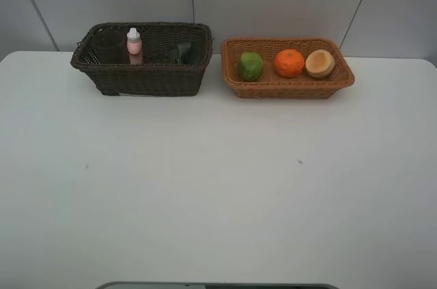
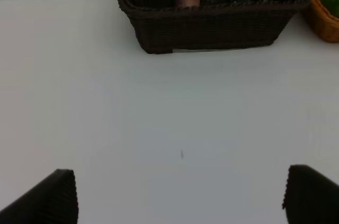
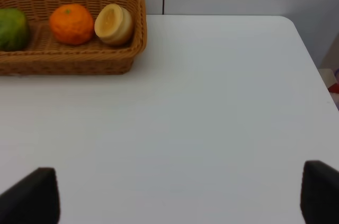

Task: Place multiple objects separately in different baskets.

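Dark basket [image 1: 147,77] holds pink bottle [image 1: 134,44], 2 dim items; tan basket [image 1: 287,86] holds 3 fruits; both grippers' fingers [image 2: 50,197] released, empty

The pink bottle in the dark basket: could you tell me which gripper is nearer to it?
Left. The left gripper faces the dark basket holding the pink bottle; the right gripper faces the tan basket alongside.
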Tool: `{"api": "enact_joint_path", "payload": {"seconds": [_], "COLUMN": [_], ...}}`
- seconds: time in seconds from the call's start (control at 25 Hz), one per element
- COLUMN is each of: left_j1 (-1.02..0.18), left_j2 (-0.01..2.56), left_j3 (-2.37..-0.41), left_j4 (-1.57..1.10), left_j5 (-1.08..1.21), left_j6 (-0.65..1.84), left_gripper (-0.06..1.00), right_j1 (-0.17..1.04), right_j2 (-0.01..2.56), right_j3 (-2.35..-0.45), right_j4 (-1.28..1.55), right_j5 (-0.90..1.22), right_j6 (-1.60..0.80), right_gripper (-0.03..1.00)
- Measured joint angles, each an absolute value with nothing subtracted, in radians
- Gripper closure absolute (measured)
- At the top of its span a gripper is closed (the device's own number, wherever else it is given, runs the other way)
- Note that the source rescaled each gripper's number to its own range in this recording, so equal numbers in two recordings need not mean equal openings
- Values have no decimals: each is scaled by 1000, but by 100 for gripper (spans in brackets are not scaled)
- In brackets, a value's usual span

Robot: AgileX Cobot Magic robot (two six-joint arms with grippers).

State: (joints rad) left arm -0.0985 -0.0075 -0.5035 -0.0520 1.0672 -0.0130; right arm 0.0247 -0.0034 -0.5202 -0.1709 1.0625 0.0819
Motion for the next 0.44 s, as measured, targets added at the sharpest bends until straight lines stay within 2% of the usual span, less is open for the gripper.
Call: {"api": "enact_joint_path", "payload": {"seconds": [0.44], "left_j1": [-99], "left_j2": [-8], "left_j3": [-504], "left_j4": [-52], "left_j5": [1067], "left_j6": [-13], "left_gripper": [-5], "right_j1": [25], "right_j2": [-3], "right_j3": [-520], "right_j4": [-171], "right_j5": [1062], "right_j6": [82], "right_gripper": [5]}}
